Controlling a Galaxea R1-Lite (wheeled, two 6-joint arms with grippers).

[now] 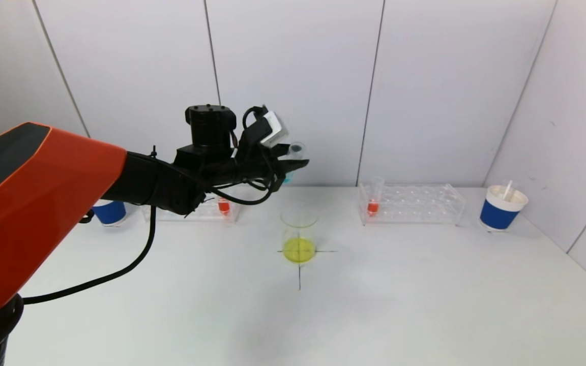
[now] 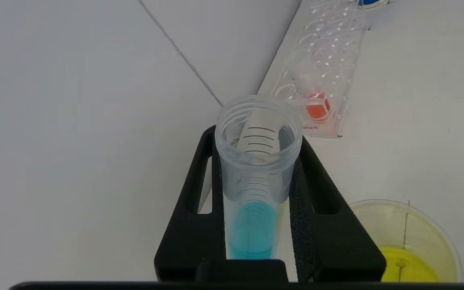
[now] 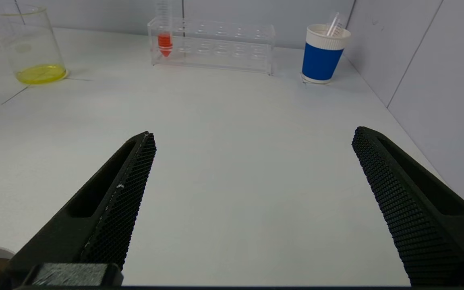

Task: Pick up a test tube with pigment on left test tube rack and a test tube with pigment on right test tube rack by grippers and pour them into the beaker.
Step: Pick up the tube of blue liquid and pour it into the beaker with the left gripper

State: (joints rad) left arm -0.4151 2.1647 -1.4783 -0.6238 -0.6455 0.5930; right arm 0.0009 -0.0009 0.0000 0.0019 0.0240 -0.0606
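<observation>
A: Where do we see the left gripper?

B: Raised above the bench, its jaws clamped on a tube of blue liquid, behind the beaker.

A: And the right gripper?

B: Raised too, jaws apart, holding nothing; the red tube stands in the right rack.

Worktop front half open; beaker stands mid-worktop, racks and blue cups line the back edge.

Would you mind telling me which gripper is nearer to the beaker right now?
Left. The left gripper, shut on the blue test tube, is raised just behind the beaker. The right gripper hangs open over bare table, well away from it.
</observation>
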